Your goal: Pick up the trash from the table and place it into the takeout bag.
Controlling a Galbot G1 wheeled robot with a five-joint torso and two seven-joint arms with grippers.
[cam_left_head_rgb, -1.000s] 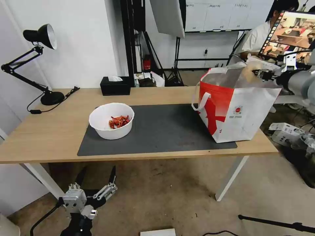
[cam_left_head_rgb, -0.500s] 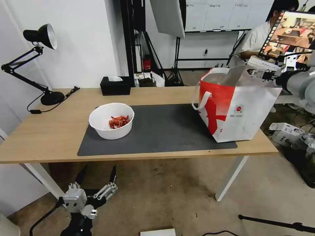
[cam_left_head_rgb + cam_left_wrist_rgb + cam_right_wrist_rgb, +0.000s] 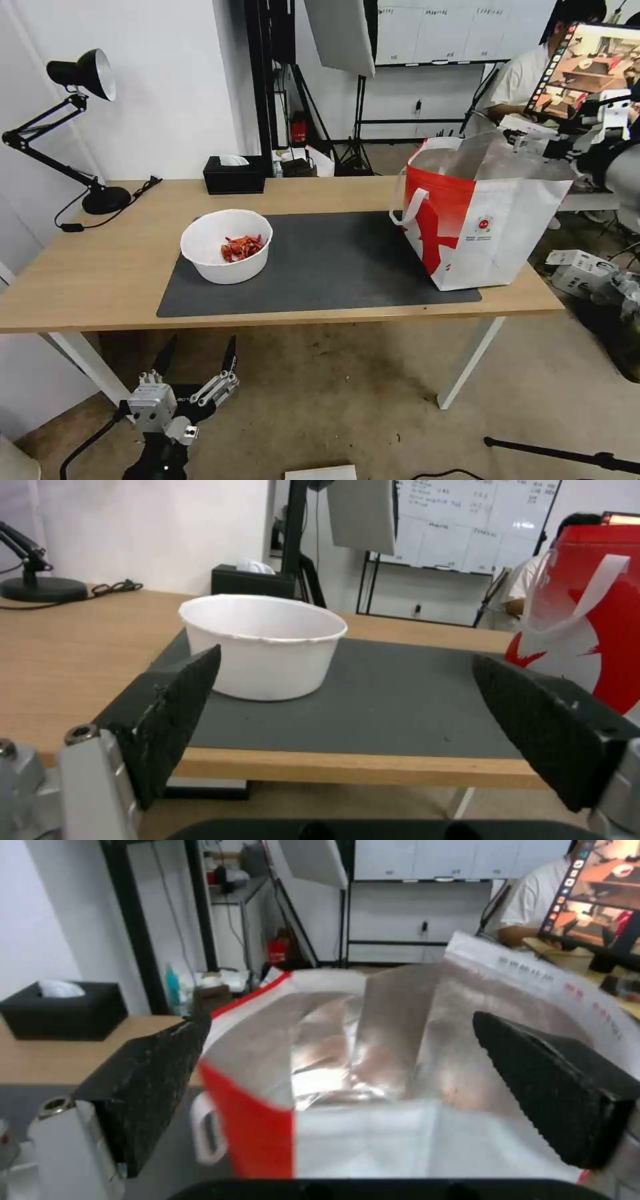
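A white round bowl (image 3: 227, 247) of red shell scraps stands on the left part of the dark grey mat (image 3: 333, 267) on the light-wood table (image 3: 100, 273). The red-and-white takeout bag (image 3: 480, 220) stands upright and open at the mat's right end. Its silver lining (image 3: 360, 1050) shows below my right gripper (image 3: 523, 141), which hovers open and empty by the bag's far right rim. My left gripper (image 3: 200, 343) is held open in front of the table's front edge. In the left wrist view the bowl (image 3: 263, 645) sits beyond its spread fingers (image 3: 173, 715).
A black desk lamp (image 3: 87, 133) stands at the table's back left, with a black tissue box (image 3: 233, 175) at the back centre. White table legs (image 3: 467, 363) reach the floor. Boxes (image 3: 580, 267) lie on the floor to the right. A person sits at a monitor behind the bag.
One second ago my right gripper held a small clear bag with a beige lump over the takeout bag. That bag is now gone from view, and the gripper has drawn back to the right.
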